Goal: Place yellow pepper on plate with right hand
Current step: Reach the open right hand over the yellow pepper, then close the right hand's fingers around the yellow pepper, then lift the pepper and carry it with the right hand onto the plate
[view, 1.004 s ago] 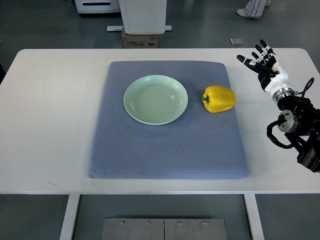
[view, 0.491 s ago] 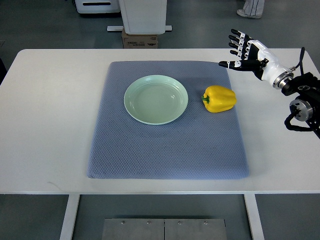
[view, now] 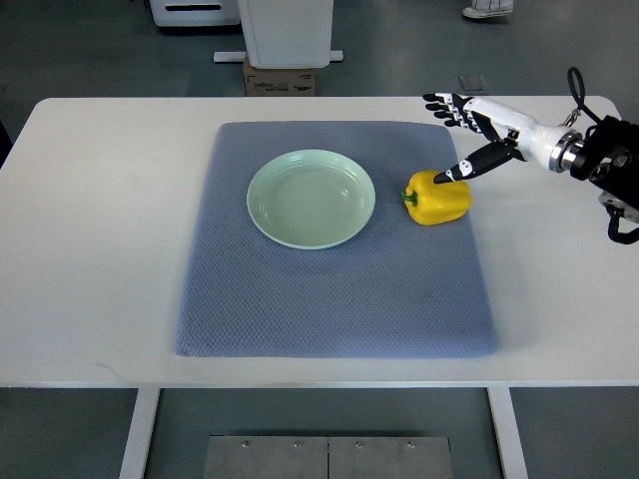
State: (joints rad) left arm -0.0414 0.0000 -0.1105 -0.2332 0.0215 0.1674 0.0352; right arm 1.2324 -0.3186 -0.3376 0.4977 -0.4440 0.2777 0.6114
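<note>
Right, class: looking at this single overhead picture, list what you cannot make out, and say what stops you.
- Top view: whether the right robot hand with spread fingers touches the glossy yellow bell pepper; the steep angle hides any gap.
- Pepper's underside on the grey-blue textured mat: hidden by the pepper.
- Right arm past the wrist: cut off by the right edge.
- Left robot hand: out of view.
- Round pale green plate: empty.

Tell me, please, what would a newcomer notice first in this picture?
Probably the yellow pepper, lying on the grey mat just right of the empty green plate. Next, the right hand, reaching in from the right with fingers spread, its thumb tip over the pepper's top.
</note>
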